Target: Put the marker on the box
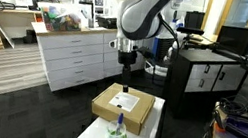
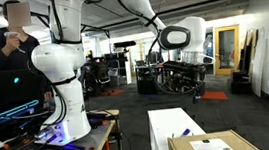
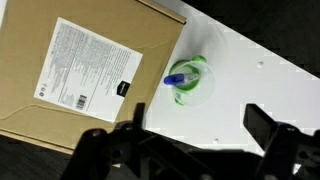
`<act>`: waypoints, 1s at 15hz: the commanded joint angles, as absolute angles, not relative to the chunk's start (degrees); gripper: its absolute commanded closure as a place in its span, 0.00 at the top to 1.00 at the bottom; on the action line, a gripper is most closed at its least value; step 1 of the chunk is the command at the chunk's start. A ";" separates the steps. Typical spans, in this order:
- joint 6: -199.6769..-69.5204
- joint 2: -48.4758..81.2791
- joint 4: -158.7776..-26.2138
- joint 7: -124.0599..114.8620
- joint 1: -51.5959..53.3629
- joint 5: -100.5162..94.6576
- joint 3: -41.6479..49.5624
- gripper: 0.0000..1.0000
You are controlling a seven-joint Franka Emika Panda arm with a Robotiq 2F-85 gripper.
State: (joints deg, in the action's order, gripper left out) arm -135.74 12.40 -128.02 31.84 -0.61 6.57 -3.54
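The brown cardboard box point(image 1: 124, 106) with a white label point(image 3: 85, 65) lies on the white table point(image 1: 149, 134). Its top also shows in the wrist view point(image 3: 150, 45) and at the bottom of an exterior view point(image 2: 217, 145). The marker point(image 3: 177, 78), blue-tipped, stands inside a translucent green cup point(image 3: 195, 85) on the table just beside the box's near edge; it also shows in an exterior view point(image 1: 118, 123). My gripper point(image 3: 200, 125) hangs open and empty well above the table point(image 1: 124, 64), by the box's near edge. The cup lies ahead of the fingers.
White cabinets point(image 1: 75, 56) stand behind the table, with a black and white cabinet point(image 1: 204, 77) to one side. My own white arm point(image 2: 58, 63) and a person point(image 2: 9, 33) are beside a desk. The table's bare white surface point(image 3: 250, 70) stretches past the cup.
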 commanded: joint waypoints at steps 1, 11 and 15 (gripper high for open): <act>-139.41 14.89 -128.59 31.74 -1.00 5.74 -4.36 1.00; -147.01 20.56 -129.04 34.11 -2.41 5.66 -6.63 1.00; -147.85 23.00 -128.91 34.36 -3.04 5.40 -7.15 1.00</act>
State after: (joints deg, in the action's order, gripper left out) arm -145.96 21.90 -128.25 33.46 -1.35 6.21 -5.78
